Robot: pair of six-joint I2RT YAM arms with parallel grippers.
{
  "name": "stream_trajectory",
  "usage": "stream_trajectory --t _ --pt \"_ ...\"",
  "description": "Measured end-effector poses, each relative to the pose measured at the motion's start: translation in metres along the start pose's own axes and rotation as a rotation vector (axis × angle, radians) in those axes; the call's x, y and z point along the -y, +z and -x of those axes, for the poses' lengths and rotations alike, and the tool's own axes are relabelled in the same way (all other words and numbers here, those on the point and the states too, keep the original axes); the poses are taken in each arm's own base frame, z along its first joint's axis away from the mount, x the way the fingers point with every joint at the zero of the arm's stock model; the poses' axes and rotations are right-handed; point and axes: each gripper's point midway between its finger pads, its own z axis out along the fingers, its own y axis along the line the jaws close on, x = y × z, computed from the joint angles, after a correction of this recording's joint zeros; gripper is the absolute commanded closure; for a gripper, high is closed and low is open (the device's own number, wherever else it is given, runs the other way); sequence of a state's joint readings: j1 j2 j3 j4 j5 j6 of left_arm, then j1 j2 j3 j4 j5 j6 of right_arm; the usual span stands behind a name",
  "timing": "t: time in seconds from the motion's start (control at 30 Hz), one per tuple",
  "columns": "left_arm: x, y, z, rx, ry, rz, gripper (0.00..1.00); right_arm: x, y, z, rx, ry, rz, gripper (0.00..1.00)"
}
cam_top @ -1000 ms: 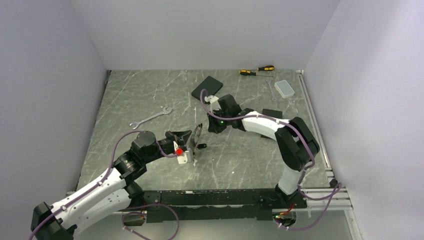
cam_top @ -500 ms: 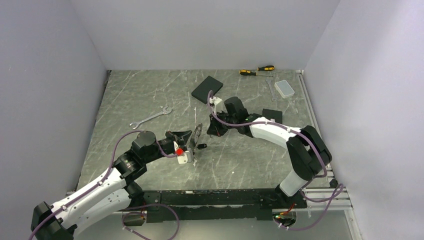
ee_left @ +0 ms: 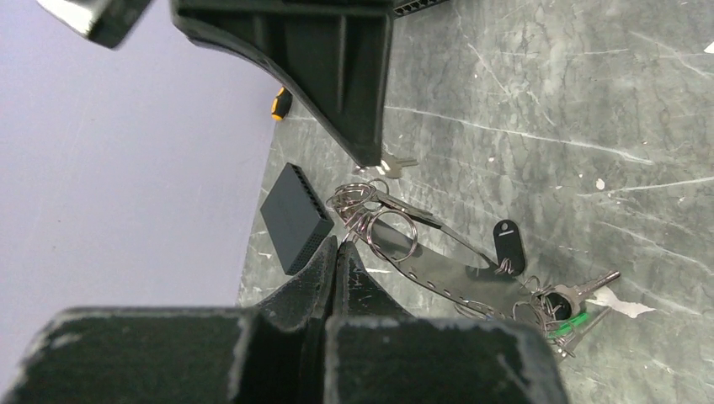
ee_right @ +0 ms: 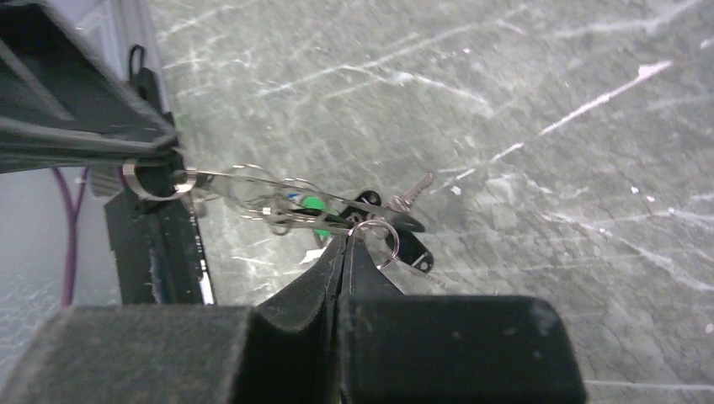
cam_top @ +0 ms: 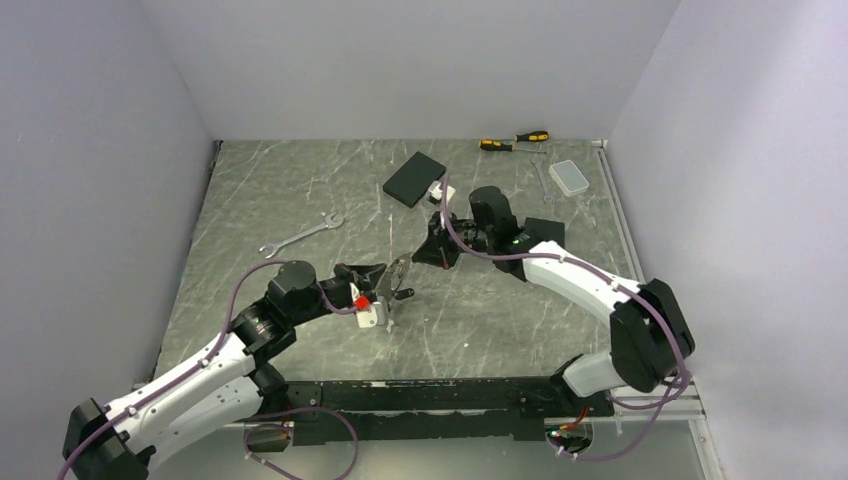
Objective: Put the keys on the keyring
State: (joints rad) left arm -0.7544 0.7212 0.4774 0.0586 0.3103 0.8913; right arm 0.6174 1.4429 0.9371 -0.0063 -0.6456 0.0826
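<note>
The keyring [cam_top: 399,271], a thin silver loop, hangs off the table between my two grippers. My left gripper [cam_top: 387,288] is shut on one end of its wire [ee_left: 340,239], beside several small split rings [ee_left: 392,235]. My right gripper [cam_top: 416,259] is shut on a small split ring [ee_right: 375,241] near the same end of the loop. A silver key [ee_left: 397,164] sticks out beside its fingertips. More keys [ee_left: 574,294], a green tag [ee_right: 313,204] and a black tag [ee_left: 508,245] hang on the loop [ee_right: 253,178].
A silver wrench [cam_top: 300,235] lies at the left. A black box [cam_top: 414,178] lies behind the grippers and shows in the left wrist view [ee_left: 294,218]. Screwdrivers [cam_top: 513,141] and a clear plastic box [cam_top: 571,177] are at the back right.
My right arm's elbow has swung out to the right and its wrist has drawn back to the right. The keyring still hangs down from the left gripper. The left arm has barely moved.
</note>
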Motion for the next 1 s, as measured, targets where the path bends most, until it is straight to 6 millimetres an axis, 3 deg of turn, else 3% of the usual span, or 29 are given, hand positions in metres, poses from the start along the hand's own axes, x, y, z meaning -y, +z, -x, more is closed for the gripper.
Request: stream_trajectory --t 0.3,0.67,1.0 --pt "0.005 0.002 0.005 0.027 -0.022 -0.025 1.00 -0.039 -0.026 0.026 0.072 -0.067 0.122 1.00" --pt "0.017 0.002 0.011 0.069 -0.030 -0.081 1.00 -0.065 -0.039 0.018 0.024 -0.059 0.242 1.00" --pt "0.020 0.003 0.016 0.095 -0.033 -0.101 1.00 -0.083 -0.047 0.022 0.017 -0.062 0.335 1.00"
